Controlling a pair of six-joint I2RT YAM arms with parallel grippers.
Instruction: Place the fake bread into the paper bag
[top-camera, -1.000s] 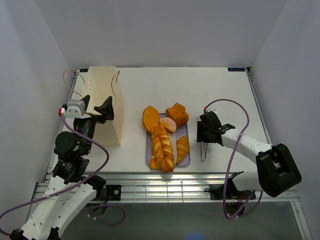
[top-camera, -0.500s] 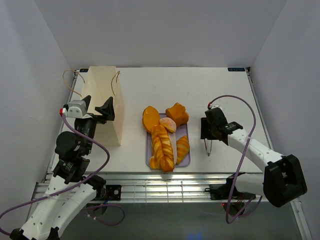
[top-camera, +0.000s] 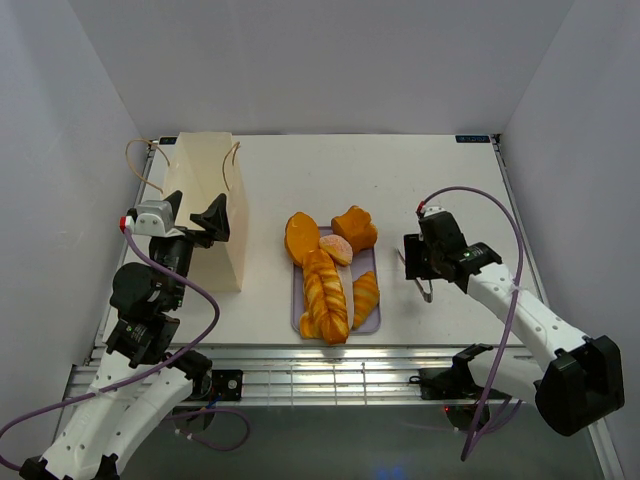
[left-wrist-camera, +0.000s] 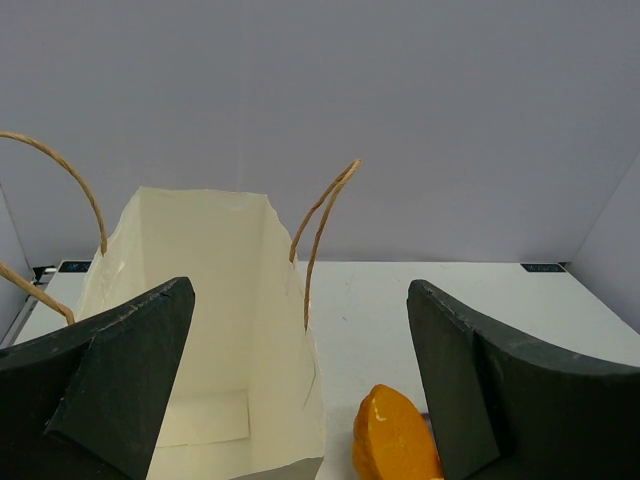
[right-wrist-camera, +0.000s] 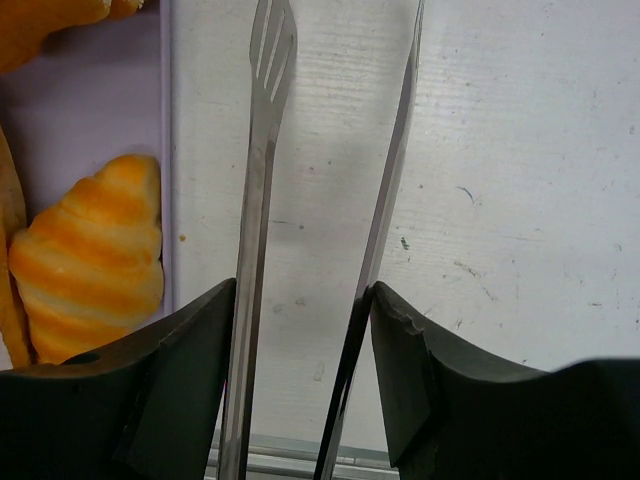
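White table (top-camera: 450, 190); fake bread (top-camera: 326, 285) left of right jaws gripping tongs (right-wrist-camera: 262, 180).

The metal tongs (right-wrist-camera: 258, 200) are gripped between the dark fingers (right-wrist-camera: 170, 400) of the right end effector (right-wrist-camera: 300, 310), one tong arm against each finger. Their slotted tip is seen over the white bench (right-wrist-camera: 520, 150), just beside the lilac tray (right-wrist-camera: 90, 110). A glossy croissant (right-wrist-camera: 90, 265) is laid on that tray, and another orange pastry (right-wrist-camera: 50, 15) is cut off at the top-left corner.

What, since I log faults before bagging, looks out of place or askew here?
Only the pile: the oval loaf and a darker pastry stick out past the far edge of the lilac tray, and a braided loaf overhangs its near edge. The paper bag stands upright.
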